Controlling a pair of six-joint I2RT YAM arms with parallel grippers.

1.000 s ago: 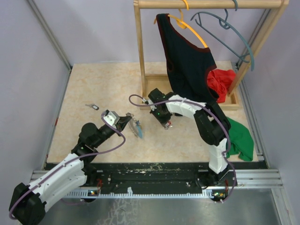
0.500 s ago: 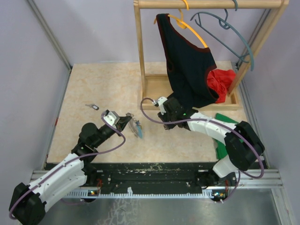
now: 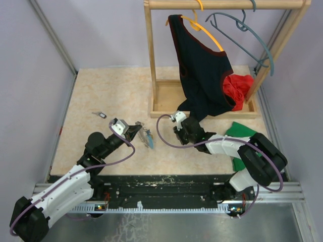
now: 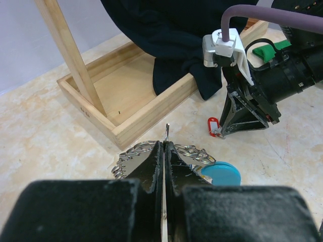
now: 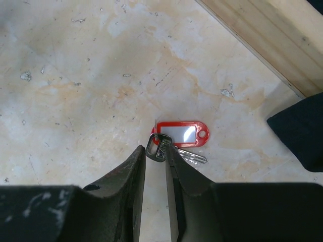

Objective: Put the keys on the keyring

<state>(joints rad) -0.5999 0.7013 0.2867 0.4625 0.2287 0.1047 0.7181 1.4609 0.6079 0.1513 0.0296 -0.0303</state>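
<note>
Red-tagged, one key (image 5: 177, 135) lies on the desk (image 5: 75, 75), its black head at the tips of the right hand (image 5: 155, 149), whose fingers are slightly apart. A second key (image 3: 101, 115) lies well apart. One keyring (image 4: 135, 151) is clamped in the left hand (image 4: 165, 147).

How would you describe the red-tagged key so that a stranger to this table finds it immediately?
Start at the wooden tray under the clothes rail and look at the table just in front of its near edge. There, at the tips of the right pincer, lies a small black-headed key. Only it carries a red tag with a white label window.
</note>
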